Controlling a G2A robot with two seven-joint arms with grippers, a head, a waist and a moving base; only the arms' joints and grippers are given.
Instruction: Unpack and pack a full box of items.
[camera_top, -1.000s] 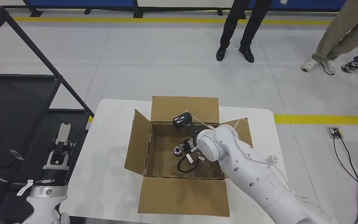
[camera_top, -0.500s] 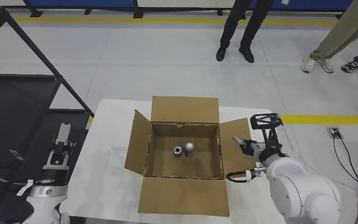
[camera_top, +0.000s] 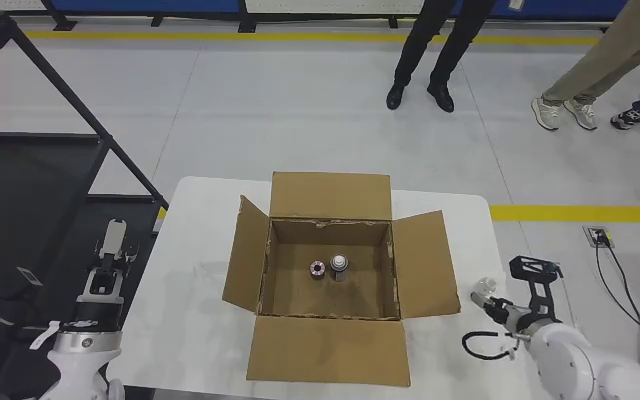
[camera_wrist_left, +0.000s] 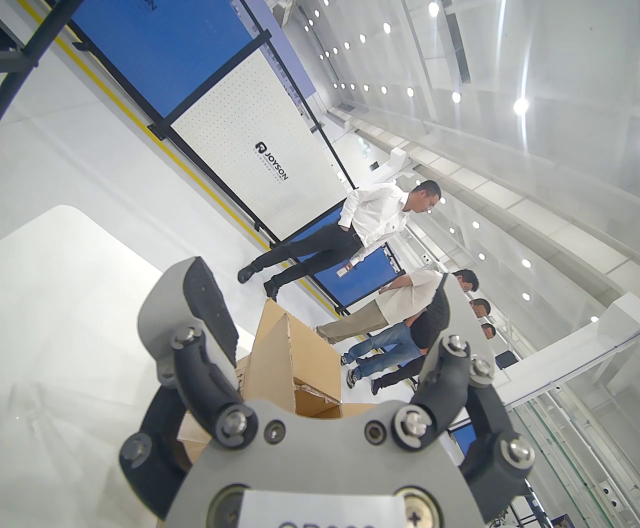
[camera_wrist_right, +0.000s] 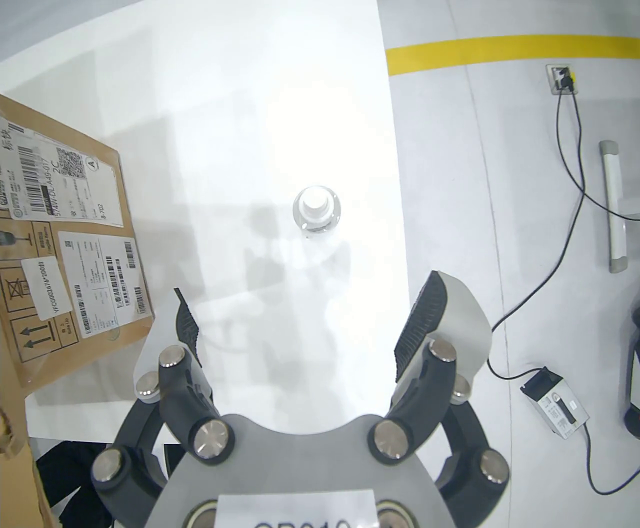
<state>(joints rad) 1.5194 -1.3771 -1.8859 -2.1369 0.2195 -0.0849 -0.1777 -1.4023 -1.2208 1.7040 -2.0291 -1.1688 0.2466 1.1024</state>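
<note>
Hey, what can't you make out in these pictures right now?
Top view: the round item and the silver-capped item in the cardboard box are too small to identify.
Right wrist view: the clear bottle is seen from above, so its fill level cannot be told.
Left wrist view: the box's flap hides its inside.

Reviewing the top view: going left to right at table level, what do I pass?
left gripper → left box flap → small ringed part → silver-capped item → right box flap → clear bottle, upright on the table.
</note>
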